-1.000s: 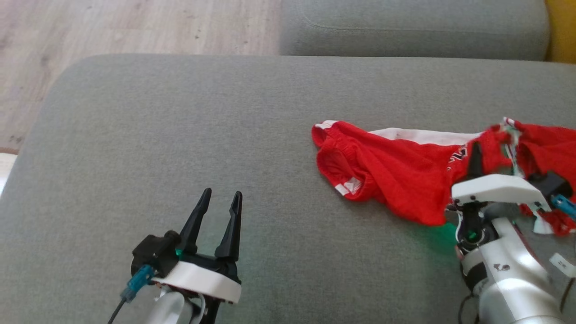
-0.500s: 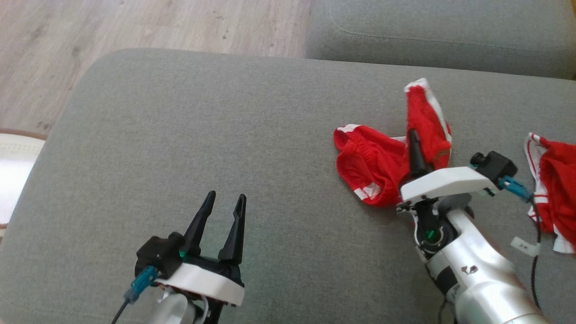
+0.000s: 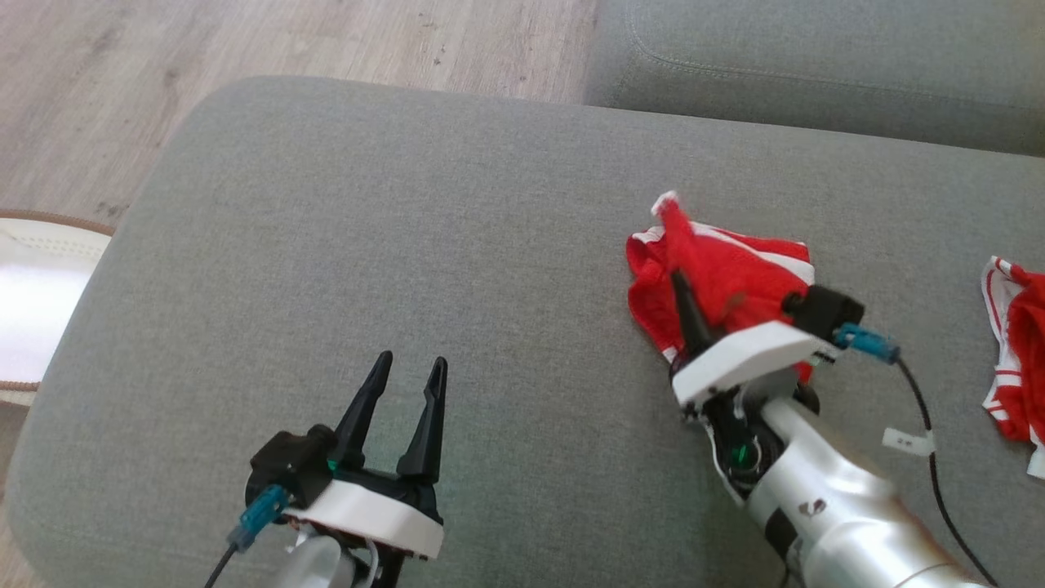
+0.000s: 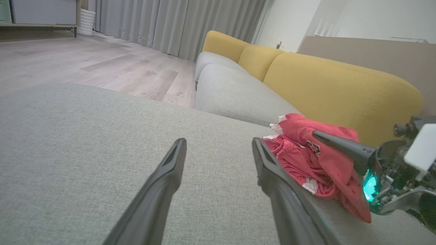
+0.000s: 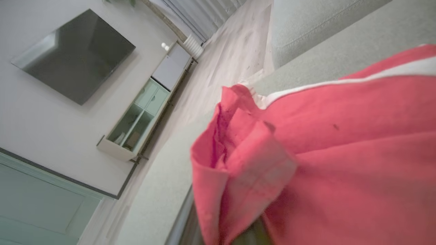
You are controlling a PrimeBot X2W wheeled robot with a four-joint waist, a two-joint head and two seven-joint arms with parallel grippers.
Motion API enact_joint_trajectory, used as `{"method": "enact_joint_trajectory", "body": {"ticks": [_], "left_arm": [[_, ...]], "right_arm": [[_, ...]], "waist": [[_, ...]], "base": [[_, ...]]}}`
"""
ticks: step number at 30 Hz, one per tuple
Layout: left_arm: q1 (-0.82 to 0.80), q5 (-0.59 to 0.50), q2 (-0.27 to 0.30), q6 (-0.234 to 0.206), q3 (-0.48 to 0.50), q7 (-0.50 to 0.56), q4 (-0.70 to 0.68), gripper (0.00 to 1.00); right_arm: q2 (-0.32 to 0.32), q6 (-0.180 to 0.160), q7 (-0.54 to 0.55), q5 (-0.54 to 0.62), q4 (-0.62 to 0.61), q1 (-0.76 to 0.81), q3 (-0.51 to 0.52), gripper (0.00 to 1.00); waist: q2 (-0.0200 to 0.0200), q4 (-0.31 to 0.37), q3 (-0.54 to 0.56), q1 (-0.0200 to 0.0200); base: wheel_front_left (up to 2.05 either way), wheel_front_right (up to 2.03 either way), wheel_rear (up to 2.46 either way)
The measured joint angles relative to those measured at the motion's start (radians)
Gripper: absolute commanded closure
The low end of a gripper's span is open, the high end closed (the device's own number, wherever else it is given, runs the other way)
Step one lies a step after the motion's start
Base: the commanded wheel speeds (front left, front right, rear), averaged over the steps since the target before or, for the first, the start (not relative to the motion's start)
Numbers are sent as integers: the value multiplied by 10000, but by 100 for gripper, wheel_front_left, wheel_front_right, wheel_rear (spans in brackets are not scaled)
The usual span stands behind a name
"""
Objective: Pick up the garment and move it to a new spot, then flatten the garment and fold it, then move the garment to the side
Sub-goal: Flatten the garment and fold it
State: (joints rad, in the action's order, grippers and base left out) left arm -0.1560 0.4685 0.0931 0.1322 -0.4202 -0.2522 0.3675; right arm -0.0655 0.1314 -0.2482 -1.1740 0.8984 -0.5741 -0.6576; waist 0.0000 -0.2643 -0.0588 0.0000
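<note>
The bunched-up red garment with white trim (image 3: 735,269) was sitting toward the right of the big grey fabric cushion (image 3: 408,204), partly lifted, with one corner poking up and the rest slumped on the seat. The right gripper (image 3: 690,306) had it pinched. One dark finger showed clear and the other was buried under cloth, and in the right wrist view the fabric hung right in front of the lens. The left gripper (image 3: 412,359) hovered low over bare cushion, well apart from the garment, fingers spread and holding nothing. A second red-and-white piece of clothing (image 3: 1016,343) lay near the right edge, not touching the first.

My read is this was the folding step. To do it well I'd lift high enough that the held end cleared the rest of the garment instead of dragging and twisting. I'd bring the held end over the rest of the garment and set it down by laying it out, not dropping it in a heap, so the fold lies flat.
</note>
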Motion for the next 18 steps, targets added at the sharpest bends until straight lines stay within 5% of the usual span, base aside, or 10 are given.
{"method": "enact_joint_trajectory", "body": {"ticks": [1, 2, 13, 18], "left_arm": [[2, 0, 0, 0, 2, 0, 17, 0], [5, 0, 0, 0, 2, 0, 29, 0], [238, 0, -2, 0, 88, 0, 38, 0], [239, -2, 8, 0, 334, 0, 4, 0]], "right_arm": [[0, 0, 0, 69, 247, -24, -198, 29], [-2, 0, 0, 144, 445, -36, -382, 0], [-2, 0, 642, 1016, 477, -112, -3590, 0], [0, 0, 458, 1287, 291, -119, -4128, 0]], "waist": [[0, -4, 10, 0], [0, -3, 22, 1], [0, 381, 229, 0], [0, 732, 344, 0]], "base": [[0, 0, 0], [0, 0, 0], [0, 0, 0], [0, 0, 0]]}}
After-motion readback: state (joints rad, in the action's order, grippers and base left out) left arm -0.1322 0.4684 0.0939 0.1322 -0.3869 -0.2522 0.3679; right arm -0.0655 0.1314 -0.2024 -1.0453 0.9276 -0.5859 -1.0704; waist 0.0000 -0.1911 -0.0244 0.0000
